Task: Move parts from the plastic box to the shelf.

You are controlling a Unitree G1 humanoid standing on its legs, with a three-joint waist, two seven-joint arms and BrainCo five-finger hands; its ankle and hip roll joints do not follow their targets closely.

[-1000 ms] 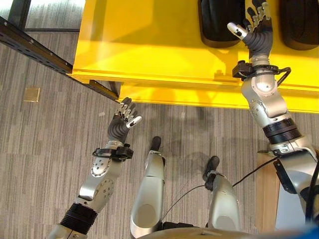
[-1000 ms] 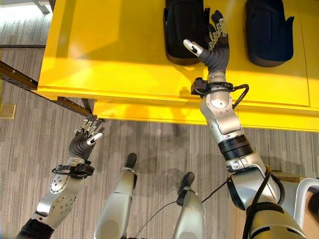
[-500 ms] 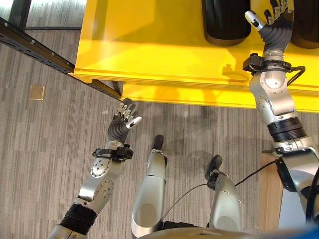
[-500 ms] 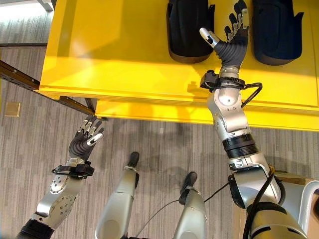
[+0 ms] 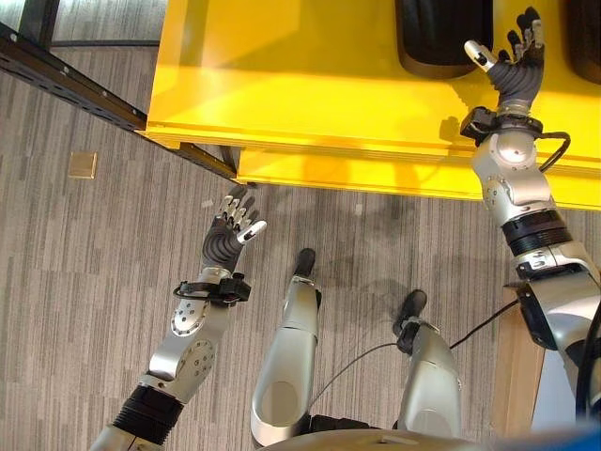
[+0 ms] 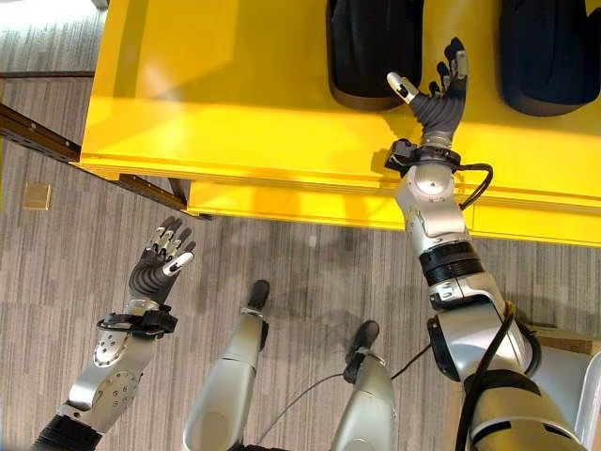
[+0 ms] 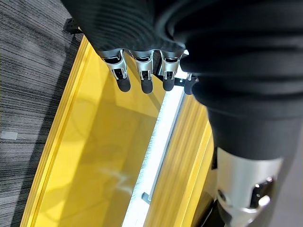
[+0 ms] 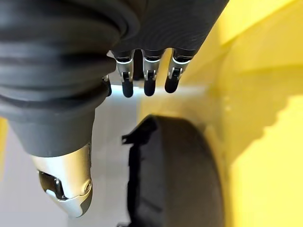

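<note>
Nearest us, over the carpet [image 5: 103, 272], our left hand [image 5: 228, 237] hovers with fingers spread and nothing in it, where it was a second ago. Farther out, our right hand [image 6: 438, 99] reaches over the yellow shelf [image 6: 235, 94], fingers apart and empty, between two dark parts [image 6: 371, 47] lying there; it has pulled back slightly toward the shelf's front edge since a moment ago, but it was already open and empty then. Our right wrist view shows one part [image 8: 175, 175] close beyond the fingers [image 8: 149, 82], untouched. We cannot place the box.
</note>
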